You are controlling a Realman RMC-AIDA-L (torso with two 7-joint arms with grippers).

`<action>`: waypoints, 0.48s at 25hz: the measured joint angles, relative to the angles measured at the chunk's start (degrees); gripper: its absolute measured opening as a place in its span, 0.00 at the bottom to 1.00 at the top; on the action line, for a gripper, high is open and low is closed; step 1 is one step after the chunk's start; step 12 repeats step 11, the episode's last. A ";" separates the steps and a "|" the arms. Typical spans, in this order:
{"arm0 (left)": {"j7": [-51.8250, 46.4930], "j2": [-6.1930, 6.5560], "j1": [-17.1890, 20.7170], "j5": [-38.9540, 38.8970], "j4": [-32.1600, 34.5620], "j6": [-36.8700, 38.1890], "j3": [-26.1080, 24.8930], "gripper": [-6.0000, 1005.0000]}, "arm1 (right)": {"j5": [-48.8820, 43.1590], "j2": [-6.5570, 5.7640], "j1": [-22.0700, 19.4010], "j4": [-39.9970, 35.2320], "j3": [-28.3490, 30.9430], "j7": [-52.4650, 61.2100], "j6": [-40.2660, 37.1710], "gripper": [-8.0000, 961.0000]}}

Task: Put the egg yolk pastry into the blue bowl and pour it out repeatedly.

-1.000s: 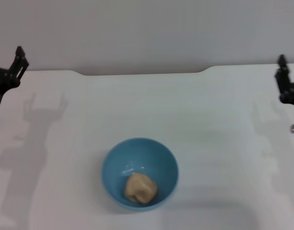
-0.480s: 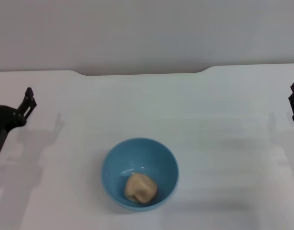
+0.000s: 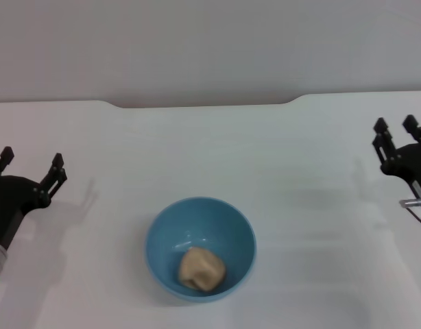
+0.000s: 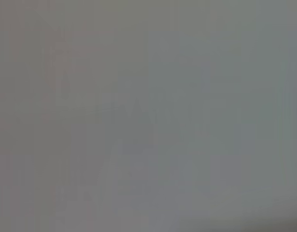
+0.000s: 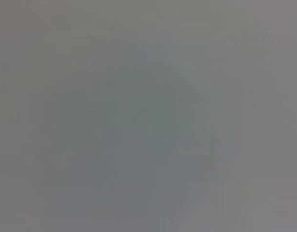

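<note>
The blue bowl (image 3: 200, 248) stands upright on the white table near the front middle in the head view. The egg yolk pastry (image 3: 201, 269), a pale tan lump, lies inside it toward the bowl's near side. My left gripper (image 3: 30, 166) is open and empty at the far left, well away from the bowl. My right gripper (image 3: 395, 130) is open and empty at the far right, also well away from the bowl. Both wrist views show only plain grey, with no object in them.
The white table (image 3: 299, 178) spreads around the bowl. Its far edge meets a pale wall at the back, with a shallow notch in the middle.
Both arms have moved inward and lower over the table from the frame edges. The bowl and the pastry have not moved.
</note>
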 joint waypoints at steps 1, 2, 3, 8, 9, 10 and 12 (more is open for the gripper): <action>0.00 -0.01 0.04 -0.04 0.00 0.00 0.23 0.86 | 0.00 0.00 0.00 0.00 0.00 0.00 0.00 0.48; 0.00 -0.03 0.14 -0.07 0.00 0.00 0.74 0.86 | 0.00 -0.01 0.47 0.34 -0.31 0.00 0.29 0.48; -0.01 -0.02 0.29 -0.08 0.00 0.00 1.25 0.86 | 0.00 -0.01 0.87 0.52 -0.46 -0.01 0.53 0.48; -0.03 -0.07 1.02 -0.12 0.35 0.11 2.05 0.86 | -0.13 -0.03 1.79 0.22 -0.55 -0.03 0.95 0.48; -0.04 -0.12 1.16 -0.13 0.44 0.17 2.06 0.86 | -0.14 -0.04 1.89 0.19 -0.55 -0.03 0.97 0.48; -0.05 -0.15 1.26 -0.14 0.51 0.18 2.13 0.86 | -0.15 -0.04 1.98 0.19 -0.55 -0.04 0.98 0.48; -0.05 -0.17 1.29 -0.14 0.53 0.19 2.17 0.86 | -0.15 -0.05 2.05 0.19 -0.54 -0.04 0.98 0.48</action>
